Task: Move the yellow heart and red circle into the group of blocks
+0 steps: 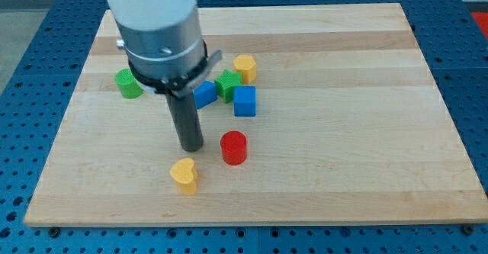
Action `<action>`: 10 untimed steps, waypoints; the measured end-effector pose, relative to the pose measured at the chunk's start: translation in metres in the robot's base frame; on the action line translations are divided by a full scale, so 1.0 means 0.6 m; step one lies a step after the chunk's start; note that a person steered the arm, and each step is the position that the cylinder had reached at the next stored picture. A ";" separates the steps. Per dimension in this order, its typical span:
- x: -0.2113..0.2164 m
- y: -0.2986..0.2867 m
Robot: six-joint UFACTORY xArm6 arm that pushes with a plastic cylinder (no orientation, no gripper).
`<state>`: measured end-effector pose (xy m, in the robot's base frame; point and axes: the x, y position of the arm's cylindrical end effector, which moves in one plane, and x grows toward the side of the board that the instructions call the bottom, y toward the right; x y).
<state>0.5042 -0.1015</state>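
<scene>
A yellow heart lies near the view's bottom, left of centre. A red circle stands up and to the right of it. My tip rests on the board just above the heart and left of the red circle, touching neither. Above them is a group of blocks: a blue block partly behind the rod, a green star, a blue cube and a yellow hexagon.
A green cylinder stands apart at the view's left, partly behind the arm's grey body. The wooden board lies on a blue perforated table.
</scene>
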 end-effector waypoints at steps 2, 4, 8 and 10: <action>-0.003 -0.126; 0.000 -0.176; 0.171 -0.058; 0.128 0.001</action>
<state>0.5809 -0.1007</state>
